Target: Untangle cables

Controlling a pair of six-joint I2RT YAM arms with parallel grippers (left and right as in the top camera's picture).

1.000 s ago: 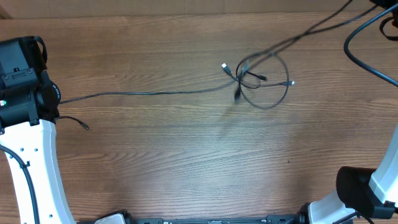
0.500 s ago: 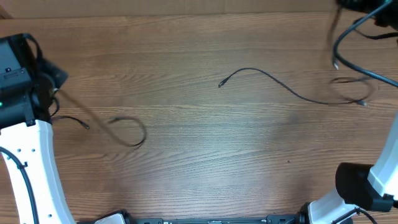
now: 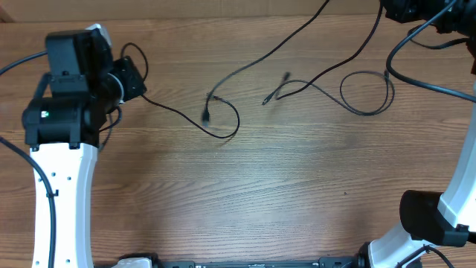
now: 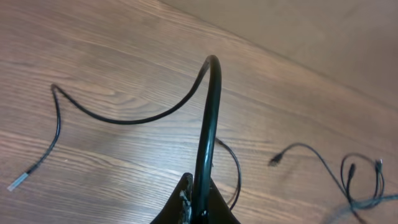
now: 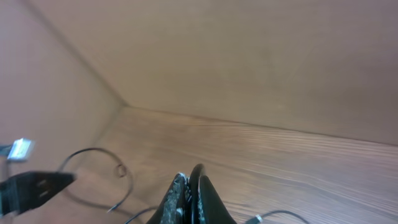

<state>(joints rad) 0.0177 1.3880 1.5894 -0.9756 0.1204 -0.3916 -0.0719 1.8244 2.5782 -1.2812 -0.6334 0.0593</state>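
Note:
Several thin black cables lie spread across the wooden table. My left gripper [image 3: 132, 79] at the upper left is shut on one cable [image 3: 182, 113], which runs right, loops, and ends in a plug [image 3: 207, 115]. In the left wrist view this cable [image 4: 211, 106] rises from the shut jaws [image 4: 200, 202] and arcs down to the left. My right gripper [image 3: 394, 9] at the top right edge is raised and shut on a thin cable [image 5: 193, 177]. Two cable ends hang from there over the table's middle; a looped cable lies loose on the table.
Thicker black arm wires [image 3: 428, 71] curve at the far right. A brown wall [image 5: 249, 62] stands behind the table's far edge. Two plug ends [image 5: 28, 180] hang close to the right wrist camera. The white left arm [image 3: 63, 186] covers the left side.
The knot in the middle has come apart. My left gripper has moved up and right with its cable, and the right gripper still holds its cable up at the top right.

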